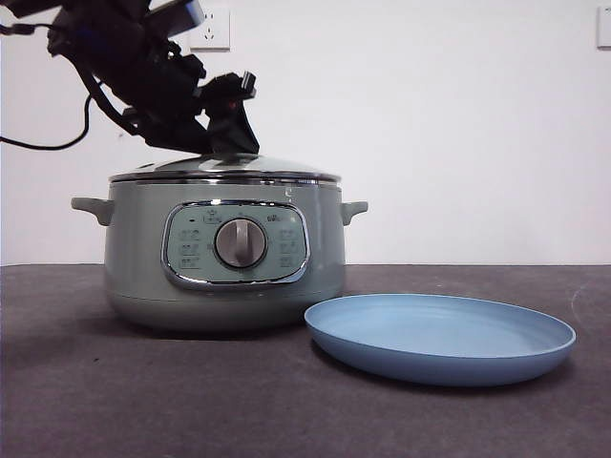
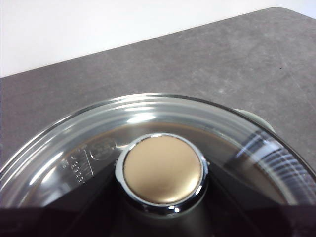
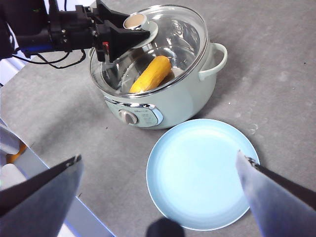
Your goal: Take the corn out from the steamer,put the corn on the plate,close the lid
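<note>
plain white wall behind, wall socket high up; dark grey mottled tabletop in front.

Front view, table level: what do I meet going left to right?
The steamer with the lid on it, the left gripper reaching down to the lid from the upper left → the plate, bare, lying on the table to the right.
</note>
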`<move>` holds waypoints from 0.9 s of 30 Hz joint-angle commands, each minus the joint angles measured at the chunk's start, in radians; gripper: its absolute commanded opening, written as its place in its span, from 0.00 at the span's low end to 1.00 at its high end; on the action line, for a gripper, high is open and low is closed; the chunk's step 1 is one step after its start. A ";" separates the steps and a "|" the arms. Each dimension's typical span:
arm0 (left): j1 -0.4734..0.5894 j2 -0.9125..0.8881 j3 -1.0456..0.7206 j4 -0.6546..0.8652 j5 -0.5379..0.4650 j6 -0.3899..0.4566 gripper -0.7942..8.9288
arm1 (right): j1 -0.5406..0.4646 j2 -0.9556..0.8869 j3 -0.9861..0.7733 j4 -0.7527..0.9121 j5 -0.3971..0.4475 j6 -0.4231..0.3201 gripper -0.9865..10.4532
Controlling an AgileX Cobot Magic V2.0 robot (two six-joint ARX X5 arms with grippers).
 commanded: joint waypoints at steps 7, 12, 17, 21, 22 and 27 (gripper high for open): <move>0.002 -0.164 0.003 0.026 0.020 0.001 0.07 | 0.002 0.002 0.003 0.003 0.003 0.003 0.63; 0.002 -0.279 0.003 -0.077 0.020 0.001 0.07 | 0.002 0.002 0.003 0.003 0.003 0.003 0.63; 0.002 -0.439 0.003 -0.258 0.014 0.001 0.07 | 0.002 0.019 0.003 0.008 0.002 0.003 0.63; 0.002 -0.577 0.003 -0.404 0.013 0.002 0.07 | 0.002 0.043 0.003 0.053 0.002 0.029 0.63; 0.002 -0.614 0.003 -0.443 0.013 0.001 0.07 | 0.002 0.050 0.003 0.072 0.002 0.041 0.63; 0.002 -0.780 0.003 -0.608 0.009 -0.018 0.07 | 0.017 0.096 0.003 0.167 0.000 0.106 0.63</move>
